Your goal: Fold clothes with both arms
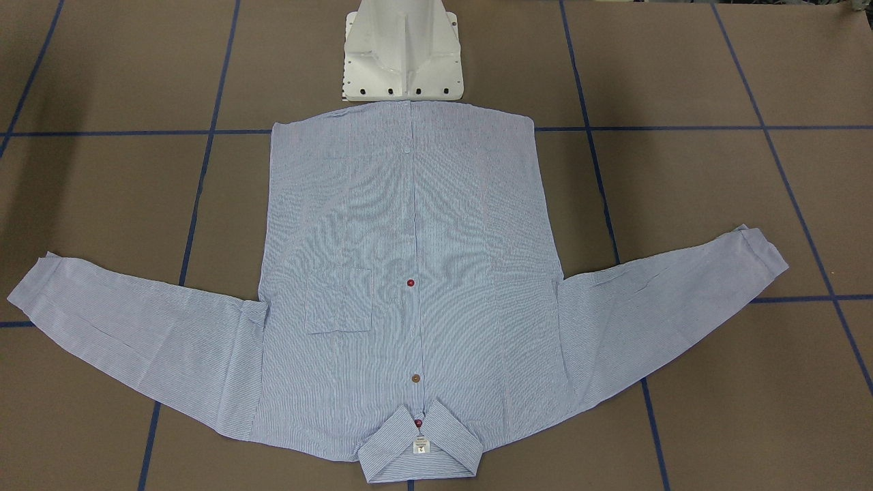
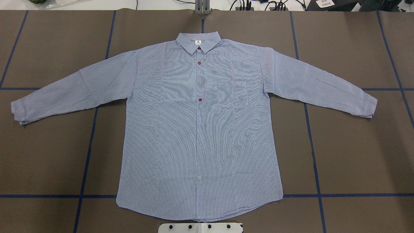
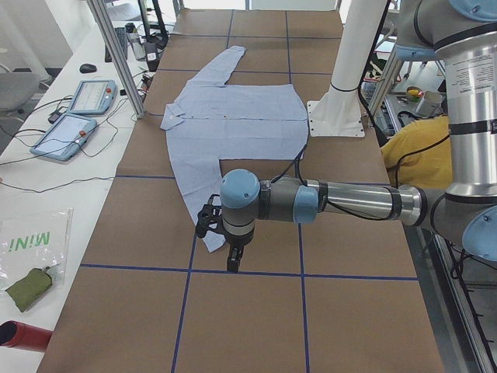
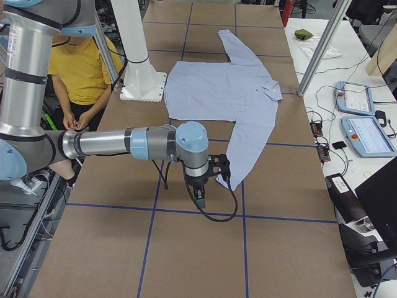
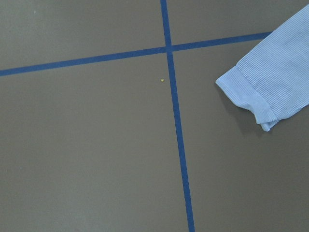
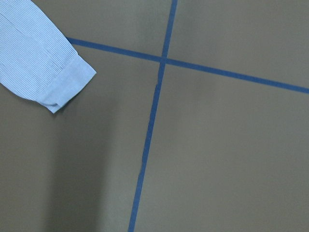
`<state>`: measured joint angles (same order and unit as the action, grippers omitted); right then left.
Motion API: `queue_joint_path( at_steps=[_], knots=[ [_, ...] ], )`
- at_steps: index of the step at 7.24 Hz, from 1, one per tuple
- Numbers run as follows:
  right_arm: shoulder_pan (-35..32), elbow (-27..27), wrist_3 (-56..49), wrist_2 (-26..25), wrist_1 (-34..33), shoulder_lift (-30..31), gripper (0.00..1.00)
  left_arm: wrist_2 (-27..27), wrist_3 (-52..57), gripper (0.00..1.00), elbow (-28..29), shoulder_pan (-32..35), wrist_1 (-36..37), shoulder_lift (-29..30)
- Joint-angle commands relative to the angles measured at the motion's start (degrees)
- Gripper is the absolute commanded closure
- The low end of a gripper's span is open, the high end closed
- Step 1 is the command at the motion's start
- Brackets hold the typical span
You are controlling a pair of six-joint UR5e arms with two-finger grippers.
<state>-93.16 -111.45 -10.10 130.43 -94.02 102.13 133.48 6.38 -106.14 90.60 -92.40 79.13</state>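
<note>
Left gripper (image 3: 232, 263) and right gripper (image 4: 200, 197) hover outside the shirt (image 2: 199, 129) cuffs (image 5: 251, 96), clenched or not I cannot tell; best pinch both cuffs squarely

The shirt (image 2: 200, 129) is thin, matt woven cloth, lightly creased on the sleeves, with small glossy buttons (image 2: 200, 99). The table covering (image 2: 355, 155) looks like smooth matt brown paper, marked with blue tape (image 2: 355, 195). The left arm (image 3: 357, 203) is satin grey metal with smooth light blue caps (image 3: 239, 189); the pedestal (image 1: 402, 54) is white, faintly shiny.
</note>
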Motion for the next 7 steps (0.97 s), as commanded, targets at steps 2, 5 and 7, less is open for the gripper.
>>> queue_joint_path(
  at_steps=[2, 5, 7],
  knots=[
    [-0.09, -0.7, 1.05, -0.26, 6.52, -5.09, 0.0, -0.06, -0.14, 0.0, -0.21, 0.19, -25.09, 2.5],
    [-0.09, -0.52, 10.5, 4.01, 11.3, -5.53, 0.0, 0.38, -0.14, 0.0, 3.3, 0.27, -32.66, 4.1],
    [6.8, 0.18, 28.73, 3.17, 21.02, -5.19, 0.0, 0.47, 0.04, 0.0, 3.31, 0.27, -32.93, 4.01]
  ],
)
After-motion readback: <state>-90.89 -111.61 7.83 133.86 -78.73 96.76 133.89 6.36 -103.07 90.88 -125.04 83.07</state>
